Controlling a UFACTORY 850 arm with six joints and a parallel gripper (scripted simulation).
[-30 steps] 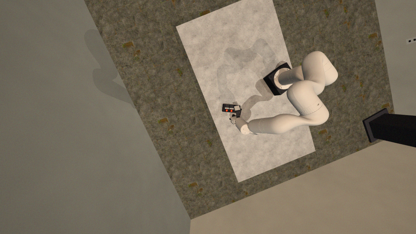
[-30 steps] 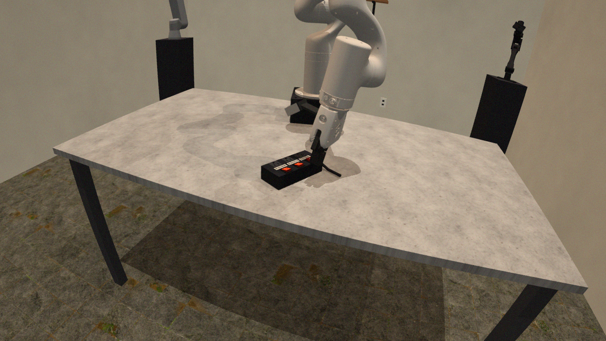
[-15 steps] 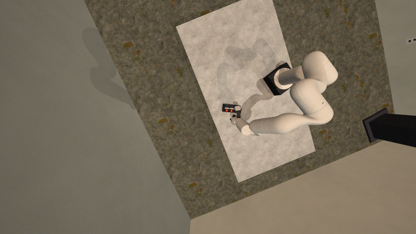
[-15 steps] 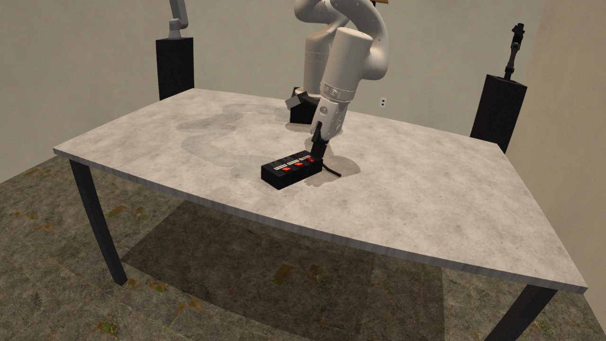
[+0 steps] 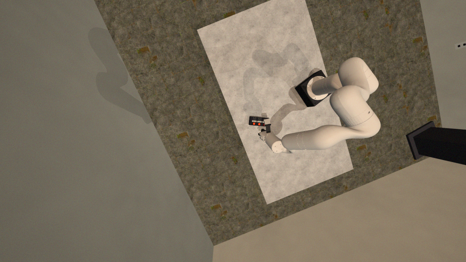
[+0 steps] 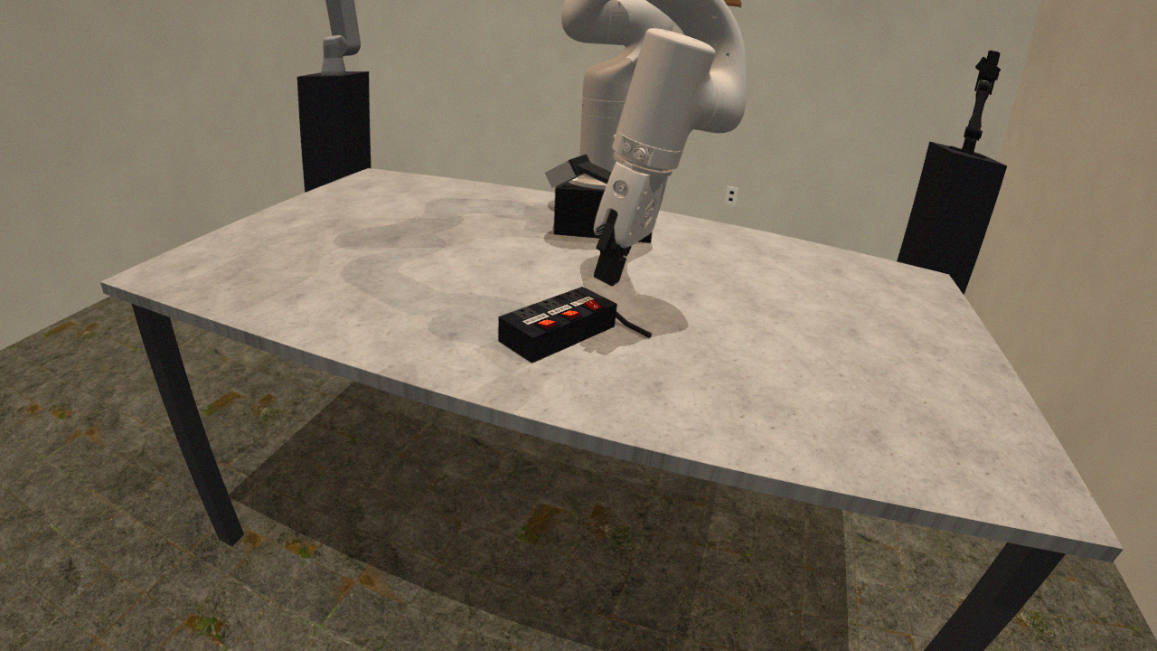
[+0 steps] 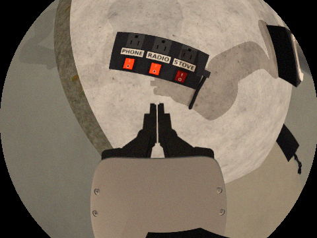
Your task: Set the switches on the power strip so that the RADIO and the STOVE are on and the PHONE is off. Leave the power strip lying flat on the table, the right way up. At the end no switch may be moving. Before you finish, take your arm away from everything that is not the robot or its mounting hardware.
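A black power strip [image 5: 256,120] [image 6: 557,324] [image 7: 156,55] lies flat and right way up on the grey table [image 6: 809,388]. Its labels read PHONE, RADIO and STOVE. The PHONE switch [image 7: 128,63] and the RADIO switch [image 7: 154,68] glow bright orange-red. The STOVE switch [image 7: 181,77] is a darker red. My gripper [image 7: 156,112] [image 6: 609,275] [image 5: 267,127] is shut and empty. It hangs a little above the strip's cord end, clear of the switches.
The strip's short black cord [image 6: 633,325] [image 7: 198,90] sticks out at the STOVE end. The arm's black base [image 6: 576,212] [image 5: 308,94] stands at the back of the table. Black pedestals [image 6: 333,125] [image 6: 950,210] stand beyond the far corners.
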